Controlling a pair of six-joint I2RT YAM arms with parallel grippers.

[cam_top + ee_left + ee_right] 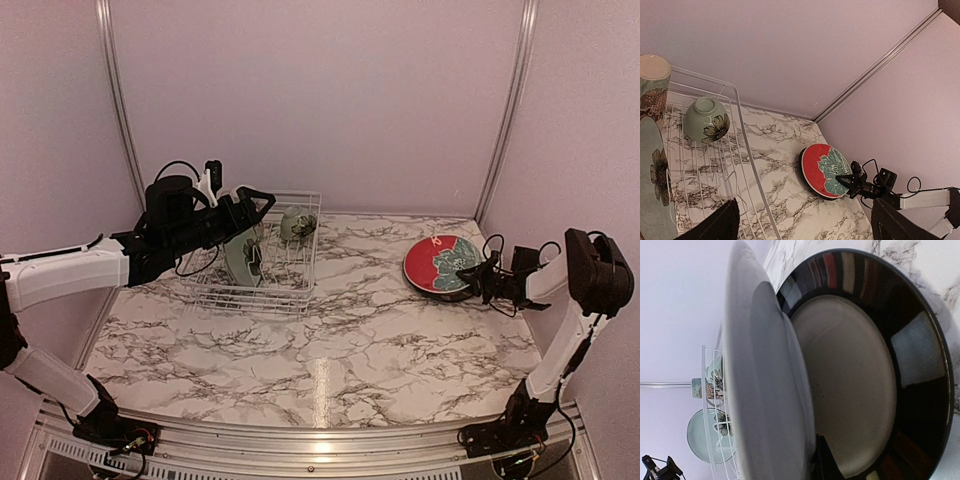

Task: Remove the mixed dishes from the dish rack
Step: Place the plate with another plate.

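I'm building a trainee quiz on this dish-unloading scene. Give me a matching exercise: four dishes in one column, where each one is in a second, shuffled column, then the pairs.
Dishes
1. pale green plate
2. small green bowl
3. red plate
4. dark-rimmed plate

Places
A. flat on the marble table
B. gripped at its rim by the right pincer
C. on edge among the dish rack tines
D. far right corner of the rack

Pairs: 1-C, 2-D, 3-B, 4-A
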